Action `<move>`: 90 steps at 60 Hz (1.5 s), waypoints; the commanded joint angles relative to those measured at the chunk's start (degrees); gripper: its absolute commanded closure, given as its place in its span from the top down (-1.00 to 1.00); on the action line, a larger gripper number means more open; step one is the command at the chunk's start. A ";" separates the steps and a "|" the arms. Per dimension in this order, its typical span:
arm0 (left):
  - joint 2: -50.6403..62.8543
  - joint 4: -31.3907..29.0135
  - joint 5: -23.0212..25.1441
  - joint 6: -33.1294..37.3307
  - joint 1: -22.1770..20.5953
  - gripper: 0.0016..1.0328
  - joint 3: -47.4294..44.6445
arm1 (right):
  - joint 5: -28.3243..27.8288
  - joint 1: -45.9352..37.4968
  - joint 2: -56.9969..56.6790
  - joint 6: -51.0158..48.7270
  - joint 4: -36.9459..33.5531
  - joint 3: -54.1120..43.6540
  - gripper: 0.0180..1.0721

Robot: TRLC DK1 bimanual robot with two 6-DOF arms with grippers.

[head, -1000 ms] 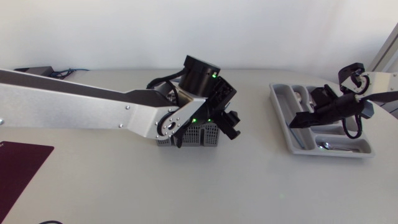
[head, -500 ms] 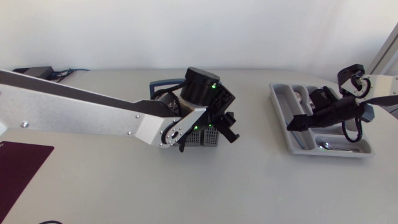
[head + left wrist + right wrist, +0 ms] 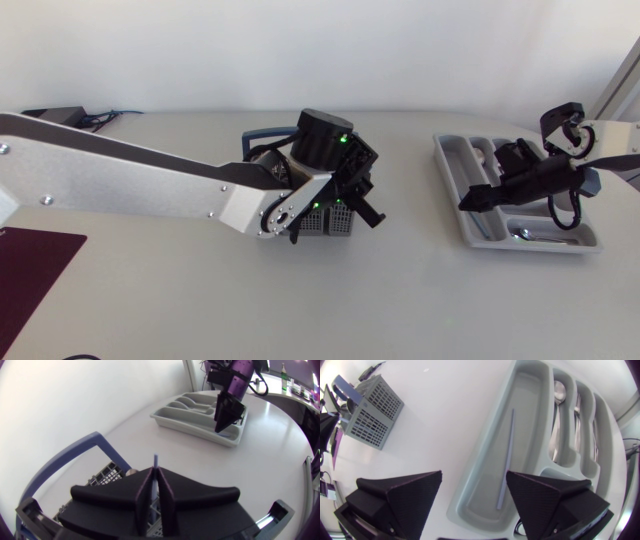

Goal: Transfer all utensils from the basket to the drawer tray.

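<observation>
My left gripper (image 3: 156,479) is steeply tilted over the grey plastic mesh basket with the blue hoop handle (image 3: 102,474); its 2 wedge fingers are drawn almost together on a thin lilac stick-like utensil (image 3: 155,461), whose tip pokes up between them. The pinch comes from 2 sides and sits high on the shaft; I judge this is so the piece can rise straight out of the basket's cells without snagging the mesh. The fingers hide how much of the stick remains inside the basket, so I cannot tell. The grey plastic drawer tray with several compartments (image 3: 492,435) lies well apart from the basket, on my right arm's side. My right gripper (image 3: 475,497) hangs above that tray, equally far from the basket, its fingers spread wide and holding nothing. In the tray's long compartment, the one nearest the basket, a 2nd lilac stick (image 3: 508,450) lies lengthwise; a metal spoon (image 3: 559,391) rests in a narrower compartment farther from the basket. The tray seems sorted by kind, so I judge the stick I hold belongs beside its twin; the task is partly done, with 1 piece in hand and the carry across from the basket not yet made.
</observation>
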 commanded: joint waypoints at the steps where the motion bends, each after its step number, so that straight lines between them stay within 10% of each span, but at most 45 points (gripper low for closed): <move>1: 0.71 0.52 0.00 0.14 -0.19 -0.92 -1.34 | 0.47 0.84 -1.45 0.52 0.24 -1.72 0.76; 56: -15.38 -11.26 6.76 -7.24 4.12 -0.93 6.57 | 0.65 4.97 -7.52 -0.01 -0.72 -4.71 0.76; 90: -17.49 -32.53 28.47 -21.65 9.57 -0.93 15.62 | -9.55 18.24 -27.91 0.96 -5.21 -6.20 0.77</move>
